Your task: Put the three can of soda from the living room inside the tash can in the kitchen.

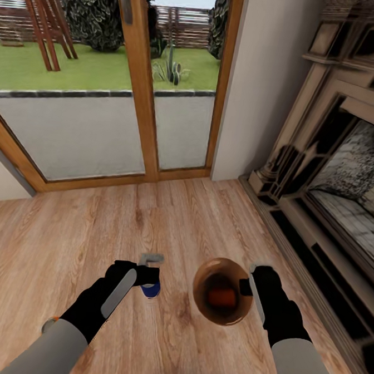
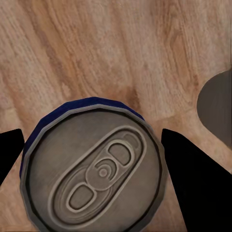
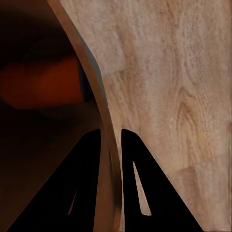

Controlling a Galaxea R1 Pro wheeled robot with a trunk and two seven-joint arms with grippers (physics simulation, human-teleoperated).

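Carrying stage, living room. Trash can (image 1: 222, 291): aloft over wood floor (image 1: 66, 245), rim pinched by right gripper (image 3: 111, 137); orange can (image 3: 41, 87) inside. Blue can (image 2: 92, 166): clamped in left gripper (image 1: 147, 276), beside bin. Next, likely: swing blue can over opening, release.

Down my left wrist camera I see the blue soda can (image 2: 92, 169) end-on — silver top with its pull tab facing me, a blue rim showing along 1 edge. My left gripper (image 2: 92, 159) has its 2 dark fingers (image 2: 191, 179) on either side of the can. Behind lies the light wood floor (image 2: 96, 48), with a grey rounded shape (image 2: 217, 108) at the frame's edge.
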